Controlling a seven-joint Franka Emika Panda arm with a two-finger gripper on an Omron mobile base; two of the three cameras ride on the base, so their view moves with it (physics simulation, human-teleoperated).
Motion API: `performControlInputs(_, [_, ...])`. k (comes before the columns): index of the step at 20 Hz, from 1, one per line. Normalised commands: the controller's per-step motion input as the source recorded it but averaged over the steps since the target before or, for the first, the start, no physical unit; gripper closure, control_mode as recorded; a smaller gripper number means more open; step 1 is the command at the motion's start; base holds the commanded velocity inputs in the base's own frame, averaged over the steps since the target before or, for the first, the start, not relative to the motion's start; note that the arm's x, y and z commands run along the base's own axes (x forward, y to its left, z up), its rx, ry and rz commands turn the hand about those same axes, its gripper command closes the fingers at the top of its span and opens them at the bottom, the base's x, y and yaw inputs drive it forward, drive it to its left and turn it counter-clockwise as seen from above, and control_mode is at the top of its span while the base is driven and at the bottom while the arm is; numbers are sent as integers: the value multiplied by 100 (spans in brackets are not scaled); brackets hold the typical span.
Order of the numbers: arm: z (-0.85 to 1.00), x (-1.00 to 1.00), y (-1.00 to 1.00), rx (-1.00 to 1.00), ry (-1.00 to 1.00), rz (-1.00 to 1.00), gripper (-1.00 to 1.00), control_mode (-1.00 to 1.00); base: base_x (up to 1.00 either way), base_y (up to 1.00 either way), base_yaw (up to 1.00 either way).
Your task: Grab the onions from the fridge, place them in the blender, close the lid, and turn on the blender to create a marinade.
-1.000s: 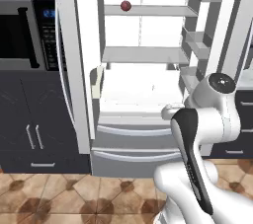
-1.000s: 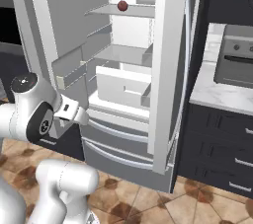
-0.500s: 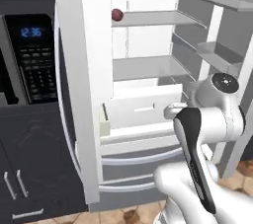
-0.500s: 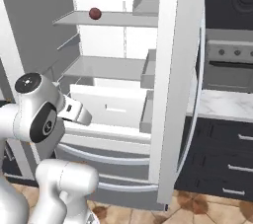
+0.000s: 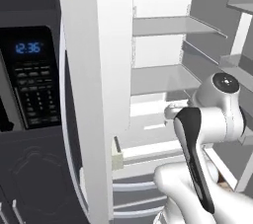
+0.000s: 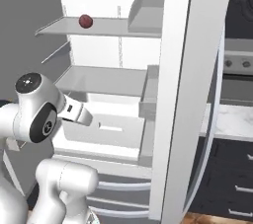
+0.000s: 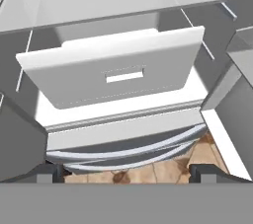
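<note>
The fridge (image 6: 106, 81) stands open close in front of me. One onion (image 6: 85, 20), a small dark red bulb, sits on its upper shelf toward the left, well above my hand (image 6: 78, 114). In the hand view my gripper (image 7: 127, 172) is open, with its dark fingertips (image 7: 49, 171) far apart and nothing between them. It points down at the fridge's white drawer (image 7: 118, 70) and the grey lower drawers (image 7: 123, 144). The blender and the lid are out of view.
The fridge's left door (image 5: 94, 94) stands edge-on close to the arm's left, and the right door (image 6: 180, 94) does the same on the right. A black microwave (image 5: 29, 80) is further left. A pale counter (image 6: 232, 119) over dark drawers (image 6: 237, 188) lies to the right.
The base has driven closer to the fridge, so both base views have shifted and the fridge looks larger. The onion stays on its shelf. The arm's pose looks the same.
</note>
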Motion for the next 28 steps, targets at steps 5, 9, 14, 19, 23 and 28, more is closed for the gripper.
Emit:
performControlInputs(5, [0, 0, 0, 0, 0, 0, -100, 100, 64, -12, 14])
performControlInputs(9, [0, 0, 0, 0, 0, 0, -100, 100, 58, -1, 12])
performControlInputs(14, [16, 17, 0, 2, -4, 1, -100, -100, 25, 0, 6])
performControlInputs(19, [99, 68, 0, 1, -23, 2, -100, -100, 0, 0, 0])
performControlInputs(23, [100, 64, 0, 0, -29, 5, -100, -100, 0, 0, 0])
performControlInputs(28, [100, 27, 2, 0, -40, 1, -100, -100, 0, 0, 0])
